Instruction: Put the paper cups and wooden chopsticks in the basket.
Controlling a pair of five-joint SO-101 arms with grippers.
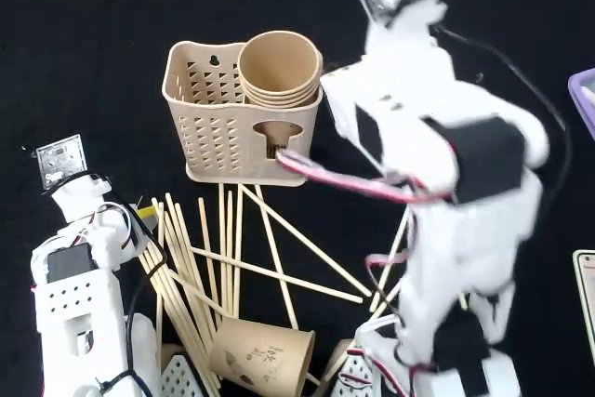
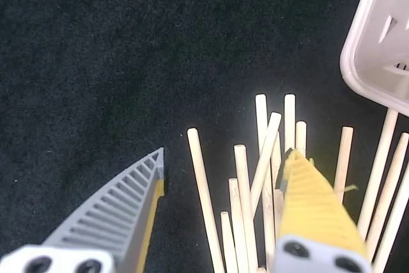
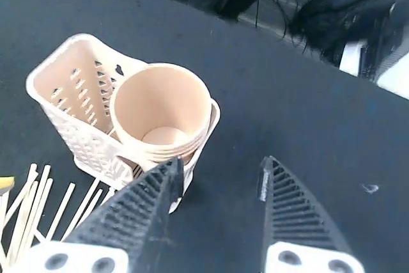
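Observation:
The beige slotted basket stands at the back of the table with a stack of paper cups upright in its right half. Another paper cup lies on its side near the front edge. Several wooden chopsticks are strewn between them. My left gripper is open and low over the chopstick ends, its grey finger on one side and its yellow finger resting among them. My right gripper is open and empty, raised above the table beside the basket and the cup stack.
The black cloth covers the table. My right arm rises tall at the right of the chopsticks. A purple container and a flat object sit at the right edge. Dark gear lies beyond the table's far side.

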